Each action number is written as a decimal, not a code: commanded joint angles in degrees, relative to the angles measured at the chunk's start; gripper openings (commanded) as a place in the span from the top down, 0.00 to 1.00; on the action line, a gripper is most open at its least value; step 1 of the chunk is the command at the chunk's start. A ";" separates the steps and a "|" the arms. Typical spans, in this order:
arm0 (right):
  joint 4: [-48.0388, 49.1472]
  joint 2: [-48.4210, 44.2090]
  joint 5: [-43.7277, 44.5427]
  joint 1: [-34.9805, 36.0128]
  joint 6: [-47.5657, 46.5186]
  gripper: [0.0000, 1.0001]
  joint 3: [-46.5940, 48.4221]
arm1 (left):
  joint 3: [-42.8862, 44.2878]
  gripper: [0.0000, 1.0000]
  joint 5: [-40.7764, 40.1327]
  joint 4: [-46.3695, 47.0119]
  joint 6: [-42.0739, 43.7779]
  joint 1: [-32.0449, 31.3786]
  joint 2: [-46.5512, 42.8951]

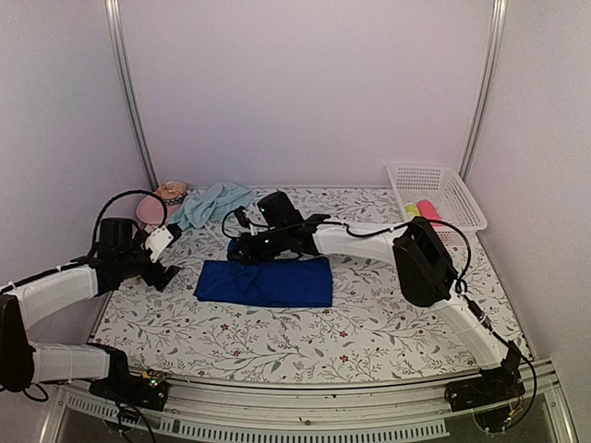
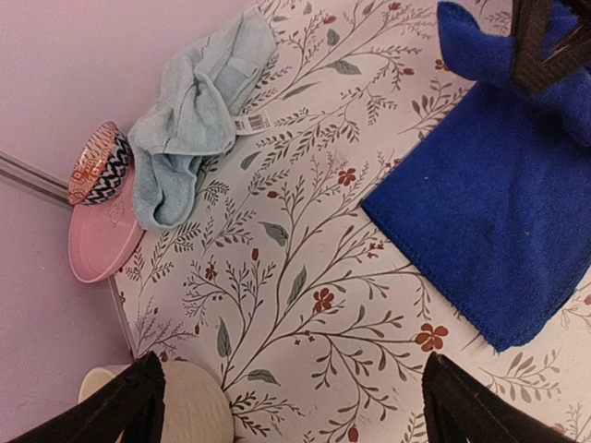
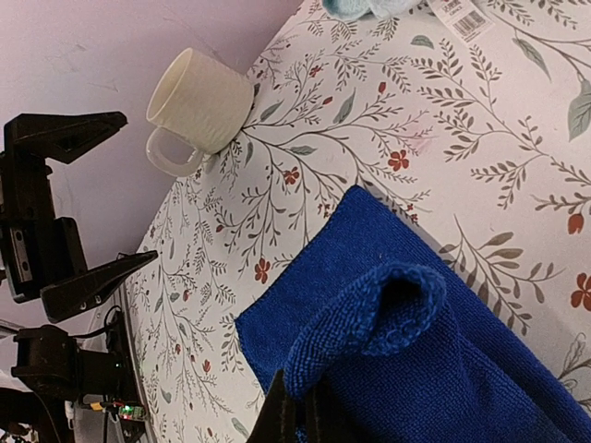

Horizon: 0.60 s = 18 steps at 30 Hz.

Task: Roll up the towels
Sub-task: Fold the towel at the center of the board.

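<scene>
Left hand hovers over the left side of the table, fingers spread wide with nothing between them, and a cream mug sits just under it near the left edge. Far left, the pink plate lies against the back wall, and the pale aqua towel is crumpled right beside it, touching its rim, tag showing, not yet rolled. Now to the middle: the royal blue towel lies flat, mostly spread out, and the right hand reaches in from the right and is clamped on its far-left corner. From the right wrist view that pinched edge is lifted and curled over into a small loop, so this looks like the very start of the roll. To do it well, I'd say the curl wants carrying low and rightward over the flat cloth, tight, so the first turn is tucked and not puffy. Only one corner is gripped, so the near side of that edge may lag and the roll could come out cone-shaped. The free left hand looks well placed to come across and press or guide that lagging side. The cloth is soft and may slide on the table rather than turn, so gentle downward pressure should help. Far right, a white basket stands well apart.
</scene>
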 commanded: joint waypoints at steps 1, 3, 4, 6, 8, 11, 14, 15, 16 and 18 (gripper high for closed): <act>4.39 2.56 -1.85 1.12 2.35 0.96 2.91 | -0.12 0.03 0.98 0.83 -0.82 0.57 0.61; 4.91 2.85 -2.06 1.07 2.72 0.96 2.87 | -0.20 0.03 1.23 0.91 -0.82 0.56 0.69; 5.01 3.02 -2.22 1.14 2.84 0.96 2.93 | -0.21 0.03 1.22 0.91 -0.82 0.56 0.75; 5.21 3.32 -2.56 1.40 2.83 0.96 2.94 | -0.21 0.03 1.25 1.04 -0.84 0.53 0.88; 5.79 3.47 -2.77 1.63 2.94 0.96 2.86 | -0.15 0.03 1.24 1.01 -0.82 0.53 1.05; 7.69 3.69 -3.13 1.83 3.43 0.96 2.93 | -0.21 0.03 1.20 1.11 -0.98 0.53 1.11; 9.96 3.86 -3.03 2.07 4.20 0.95 2.89 | -0.21 0.03 1.34 1.17 -1.11 0.60 1.17; 10.80 3.99 -2.96 2.09 4.48 0.94 2.89 | -0.21 0.03 1.34 1.12 -1.19 0.58 1.15; 11.48 4.17 -3.00 2.07 4.98 0.94 2.95 | -0.21 0.03 1.32 1.17 -1.27 0.55 1.21; 12.57 4.81 -3.54 2.07 5.53 0.93 3.26 | -0.21 0.03 1.38 1.18 -1.26 0.55 1.33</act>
